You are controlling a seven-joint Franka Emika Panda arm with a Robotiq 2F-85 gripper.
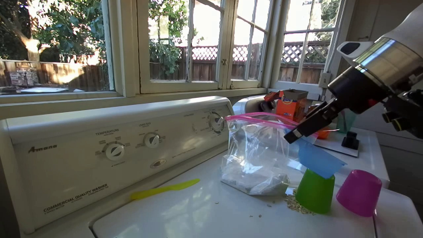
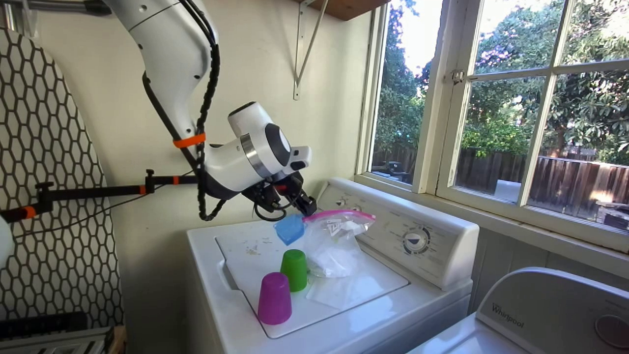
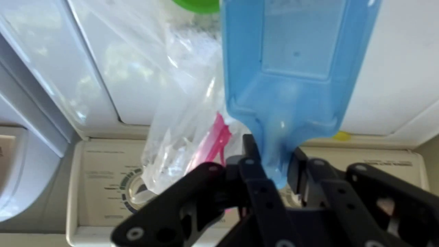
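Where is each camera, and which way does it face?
Exterior view: by the Amana washer, facing windows; wrist and end effector show.
Exterior view: by the Whirlpool machine, facing wall and window; arm shows.
Wrist view: on the wrist, looking down; fingers grip the blue scoop.
Both exterior views share: zip bag, green cup, magenta cup.

White arm (image 2: 172, 64) slants down from upper left in an exterior view, bending rightward at its lower end into the wrist (image 2: 255, 157). Claw (image 3: 273, 151) tips obliquely downward in both exterior views. Wrist view: dark fingers (image 3: 252, 147) roughly parallel, narrowly parted, clamped in a grip.
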